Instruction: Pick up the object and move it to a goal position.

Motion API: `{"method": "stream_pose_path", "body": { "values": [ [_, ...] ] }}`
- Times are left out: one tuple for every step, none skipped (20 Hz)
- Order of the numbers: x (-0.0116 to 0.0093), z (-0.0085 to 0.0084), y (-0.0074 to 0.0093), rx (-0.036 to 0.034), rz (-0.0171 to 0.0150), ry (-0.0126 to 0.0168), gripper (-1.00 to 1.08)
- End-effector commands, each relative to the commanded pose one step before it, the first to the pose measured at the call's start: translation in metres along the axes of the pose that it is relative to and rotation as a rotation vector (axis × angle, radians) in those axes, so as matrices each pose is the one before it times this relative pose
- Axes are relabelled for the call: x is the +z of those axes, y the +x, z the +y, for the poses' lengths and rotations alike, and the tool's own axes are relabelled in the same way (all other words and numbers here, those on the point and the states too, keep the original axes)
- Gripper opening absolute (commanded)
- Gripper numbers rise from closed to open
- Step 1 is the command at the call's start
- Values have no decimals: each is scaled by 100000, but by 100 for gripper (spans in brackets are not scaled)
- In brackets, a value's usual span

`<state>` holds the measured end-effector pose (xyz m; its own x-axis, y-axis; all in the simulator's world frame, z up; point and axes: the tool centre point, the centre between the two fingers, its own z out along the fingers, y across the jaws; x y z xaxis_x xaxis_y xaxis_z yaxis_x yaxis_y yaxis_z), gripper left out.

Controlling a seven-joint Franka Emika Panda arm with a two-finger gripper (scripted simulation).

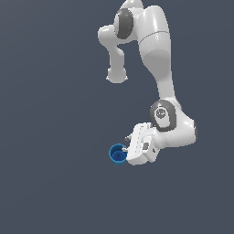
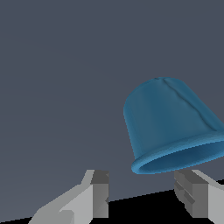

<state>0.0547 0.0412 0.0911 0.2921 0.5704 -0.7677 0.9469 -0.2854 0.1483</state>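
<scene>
**Open gripper at the blue cup, nothing held**

You are looking at the white Franka arm point(image 1: 157, 68) bent low, with its white two-fingered gripper point(image 2: 142, 194) brought right up to the small bright blue round cup point(image 2: 170, 127). In the wrist view you see both grey finger pads point(image 2: 100, 192) spread wide apart, with clear space between them. The cup lies just beyond the fingertips, its thick rim band facing the gripper and its narrower base pointing away. It sits nearer one finger than the other, so it is off centre in the gap. You can see a thin strip of floor between the rim and the closer pad, so nothing touches and the gripper has hold of nothing.

In the exterior view the cup point(image 1: 118, 154) shows as a blue ring directly beside the gripper point(image 1: 129, 148), on the exterior view's left of it, resting on the plain dark grey floor point(image 1: 50, 137). From there you cannot tell whether the cup and the hand body touch.
</scene>
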Motion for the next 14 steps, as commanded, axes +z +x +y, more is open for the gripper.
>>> {"method": "stream_pose_path", "body": {
  "values": [
    [-57, 107, 4, -1030, -1289, -755, 28],
    [-5, 4, 4, -72, -82, -50, 28],
    [14, -68, 32, 357, 528, 292, 28],
    [43, 2, -5, 0, 0, 0, 28],
    [129, 7, -15, 0, 0, 0, 28],
    [204, 1, 6, -37, -51, -28, 28],
    [286, -1, 10, -55, -71, -38, 28],
    [375, 4, -14, -43, -48, -25, 28],
    [454, -4, 1, -79, -81, -40, 28],
    [456, -6, -10, -70, -62, -28, 28],
    [374, -7, -15, -53, -41, -18, 28],
    [294, 0, -44, 0, 0, 0, 28],
    [202, -19, 39, -96, -67, -27, 28],
    [126, -1, -19, 0, 0, 0, 28]
  ]
}}
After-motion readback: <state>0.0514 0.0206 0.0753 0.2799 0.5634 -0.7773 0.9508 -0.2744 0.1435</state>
